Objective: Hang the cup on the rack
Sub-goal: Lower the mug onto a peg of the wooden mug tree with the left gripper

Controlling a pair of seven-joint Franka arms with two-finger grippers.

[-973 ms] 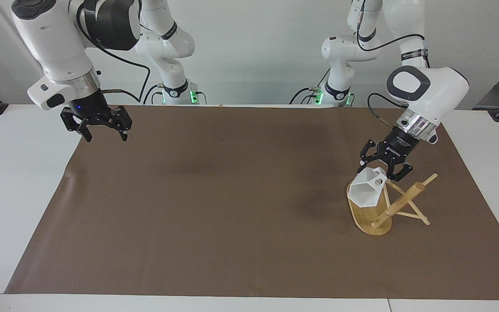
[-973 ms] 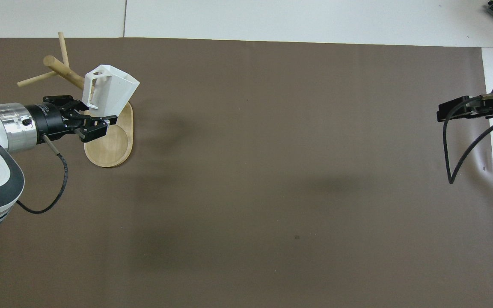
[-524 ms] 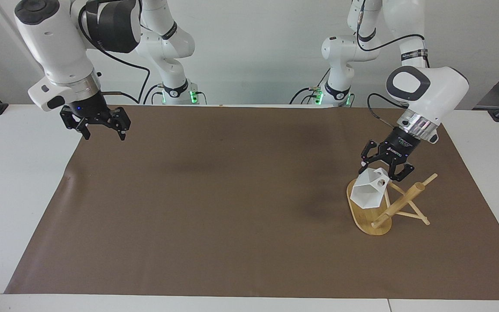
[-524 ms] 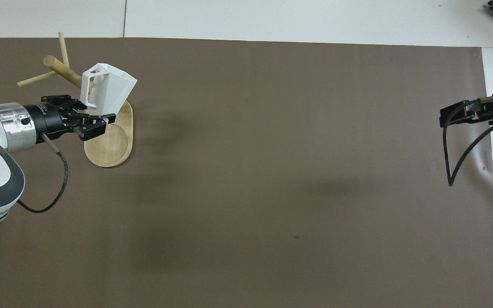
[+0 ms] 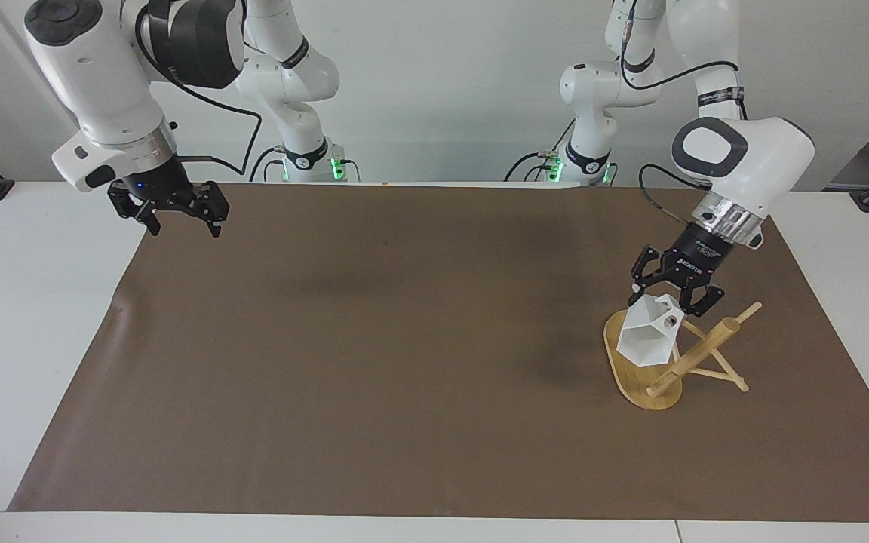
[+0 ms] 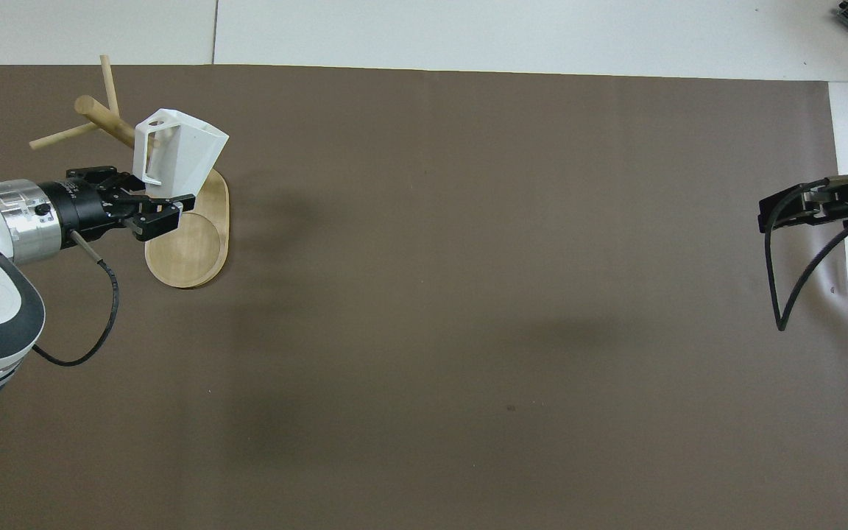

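Facing view. The left claw (image 5: 668,296) is seen over the bamboo mug rack (image 5: 657,362), at the left arm's end of the surface. Its fingertips are closed on the body of the white faceted cup (image 5: 647,338). The cup is held tilted, clear of the brown mat (image 5: 374,339), over the rack's oval base and beside the slanting central post. Whether the cup touches a peg cannot be told. The rack's base is seen resting on the mat, with thin pegs crossing the post toward the left arm's end. The right claw (image 5: 178,220) is raised over the mat's corner at the right arm's end, next to the white surface (image 5: 19,302); its fingers are spread wide and nothing is held. The right arm waits.

Overhead view. The left claw (image 6: 163,210) is seen entering from the left arm's side, pinched on the cup's (image 6: 181,151) body. The cup is seen over the end of the rack's (image 6: 196,250) base that lies farther from the robots, close against the post. The right claw (image 6: 799,206) is only partly shown at the frame edge, over the mat's (image 6: 468,294) border.
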